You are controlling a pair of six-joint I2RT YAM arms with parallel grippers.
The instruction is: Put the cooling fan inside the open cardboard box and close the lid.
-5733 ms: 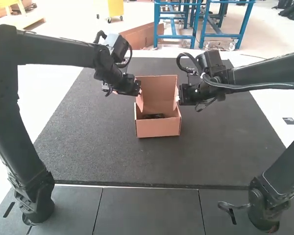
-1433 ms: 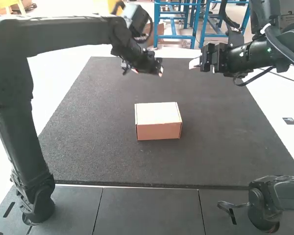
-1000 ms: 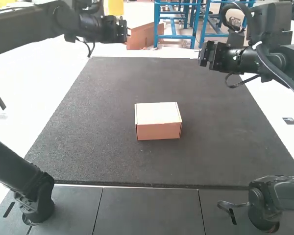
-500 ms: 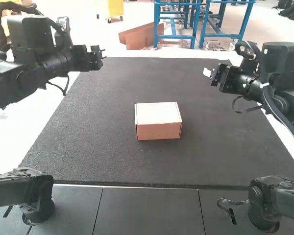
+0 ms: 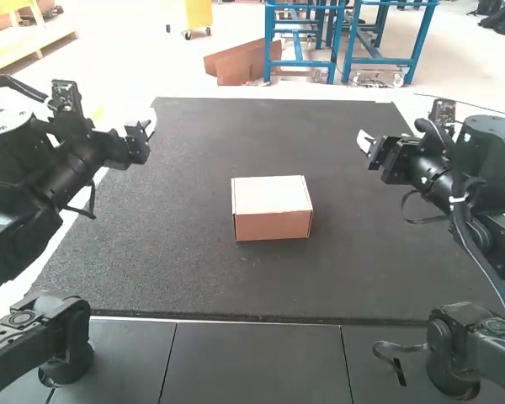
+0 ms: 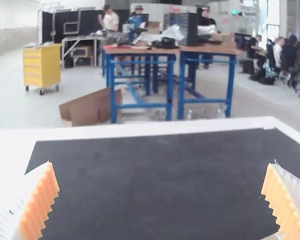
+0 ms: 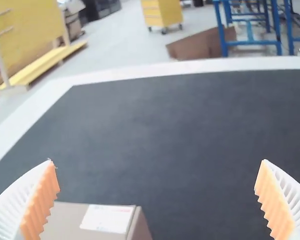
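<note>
Box (image 5: pixel 271 207) closed, contents hidden; left gripper (image 5: pixel 141 135), right gripper (image 5: pixel 369 148) spread.

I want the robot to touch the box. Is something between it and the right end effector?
Nothing visible is. Only bare black mat lies between the right end effector and the closed cardboard box.

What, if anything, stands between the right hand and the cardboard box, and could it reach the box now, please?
Probably yes: the right hand is open, and nothing but bare black mat lies between it and the closed cardboard box; the left hand is far off.
</note>
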